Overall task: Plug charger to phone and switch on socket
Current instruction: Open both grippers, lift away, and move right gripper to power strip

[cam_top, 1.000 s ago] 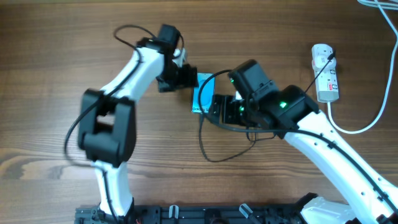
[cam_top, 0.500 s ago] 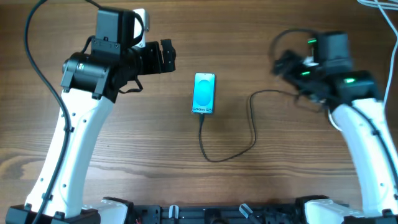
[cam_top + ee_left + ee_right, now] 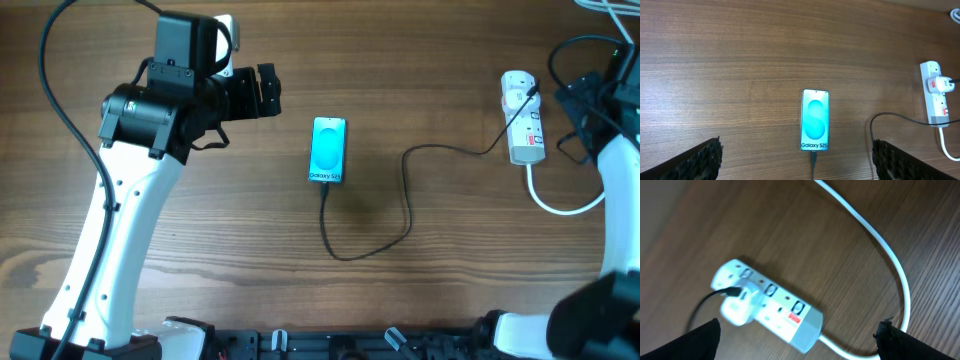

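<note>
The phone (image 3: 329,150) lies flat at the table's middle with its blue-green screen up; it also shows in the left wrist view (image 3: 815,120). The charger (image 3: 405,195), a thin black cable, has its connector tip (image 3: 813,159) in the phone's bottom edge. It loops right to a white plug on the socket (image 3: 523,120). The socket also shows in the right wrist view (image 3: 771,306). My left gripper (image 3: 266,92) is open and empty, left of the phone (image 3: 796,161). My right gripper (image 3: 588,100) is open and empty, above and just right of the socket (image 3: 799,336).
A thick white cord (image 3: 562,206) curves from the socket's near end to the right table edge; it also shows in the right wrist view (image 3: 892,267). The wooden table (image 3: 240,240) carries nothing else.
Both grippers have left the phone. The left arm pulled back left and has stayed still since. The right arm swung right to the socket. The cable stays in the phone.
</note>
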You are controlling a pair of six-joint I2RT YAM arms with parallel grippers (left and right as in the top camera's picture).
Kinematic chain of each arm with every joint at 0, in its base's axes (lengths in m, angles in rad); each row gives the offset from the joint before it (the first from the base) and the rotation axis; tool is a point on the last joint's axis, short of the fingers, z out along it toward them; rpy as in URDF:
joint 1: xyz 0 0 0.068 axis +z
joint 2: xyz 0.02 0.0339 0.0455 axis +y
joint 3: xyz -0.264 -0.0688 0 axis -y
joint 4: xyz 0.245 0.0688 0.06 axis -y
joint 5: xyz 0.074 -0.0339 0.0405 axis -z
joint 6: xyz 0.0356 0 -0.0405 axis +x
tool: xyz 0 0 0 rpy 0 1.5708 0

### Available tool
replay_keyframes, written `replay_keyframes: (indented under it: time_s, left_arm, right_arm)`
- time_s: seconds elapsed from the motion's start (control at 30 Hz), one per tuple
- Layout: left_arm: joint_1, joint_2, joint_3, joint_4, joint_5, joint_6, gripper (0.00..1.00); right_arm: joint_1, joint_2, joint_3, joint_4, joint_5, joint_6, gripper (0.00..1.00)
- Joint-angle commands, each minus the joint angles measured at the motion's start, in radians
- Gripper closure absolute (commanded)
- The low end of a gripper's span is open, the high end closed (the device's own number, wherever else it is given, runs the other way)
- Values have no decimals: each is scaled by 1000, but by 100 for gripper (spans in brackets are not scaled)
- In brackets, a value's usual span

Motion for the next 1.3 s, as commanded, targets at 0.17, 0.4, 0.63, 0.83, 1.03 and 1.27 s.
replay_keyframes:
  time_s: [0.17,0.4,0.63,0.83,1.03,1.27]
  left_arm:
    - [2,-5,-6,0,-17,5,0]
    - [2,-5,-6,0,-17,5,0]
    - [2,-5,-6,0,-17,5,0]
    - [2,-5,-6,0,-17,5,0]
    - [2,-5,-6,0,-17,5,0]
    - [2,-5,-6,0,-17,5,0]
  right_arm:
    - [-41,191,19,143,37,-121,0]
    - [-50,307,19,234,-50,-254,0]
    - [-59,375,19,251,-74,-289,0]
    - [-85,413,19,262,-155,-349,0]
    - [-110,437,19,262,-219,-353,0]
    - [-110,437,19,280,-286,-353,0]
